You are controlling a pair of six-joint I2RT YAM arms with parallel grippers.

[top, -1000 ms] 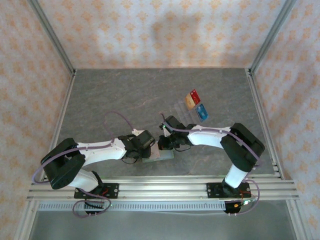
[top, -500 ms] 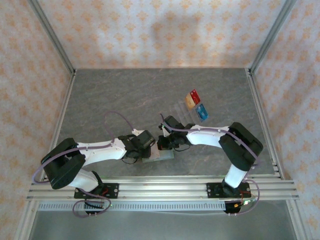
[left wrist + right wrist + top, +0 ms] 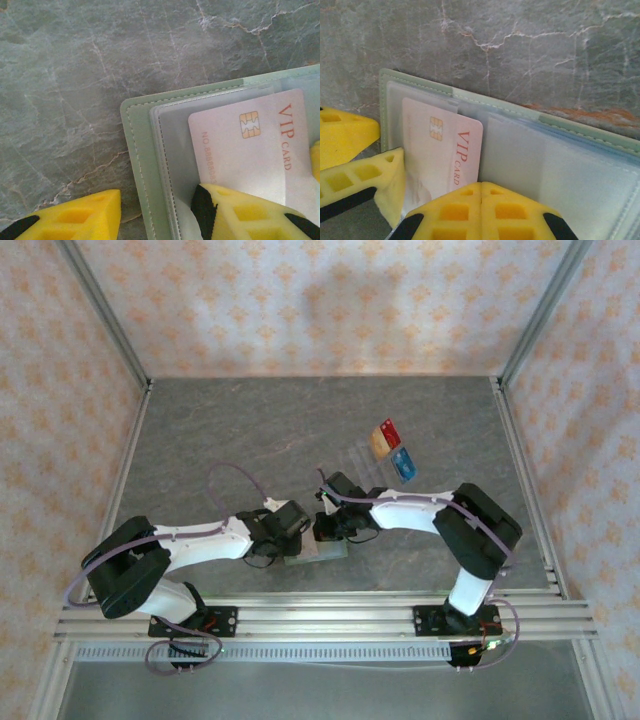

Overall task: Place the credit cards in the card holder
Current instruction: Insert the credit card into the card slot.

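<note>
The card holder (image 3: 318,552), a sage-green wallet, lies open on the table near the front, its green rim (image 3: 137,150) and clear pockets (image 3: 560,165) showing. A pinkish-white "VIP" credit card (image 3: 250,145) lies partly inside the end pocket (image 3: 442,150). My left gripper (image 3: 157,210) is open and straddles the wallet's end edge: one finger (image 3: 75,217) is off the wallet over the table, the other (image 3: 250,215) on the pocket by the card. My right gripper (image 3: 481,187) is shut, its tips against the card's near edge. Red and gold cards (image 3: 385,438) and a blue one (image 3: 403,462) sit farther back.
A clear ridged tray (image 3: 362,455) lies behind the wallet, to the right, with the coloured cards at its far end. Both grippers (image 3: 293,535) (image 3: 326,528) crowd over the wallet, almost touching. Aluminium rails (image 3: 320,620) border the table front.
The right arm has edged slightly left toward the wallet. The left arm and the wallet stay put.
</note>
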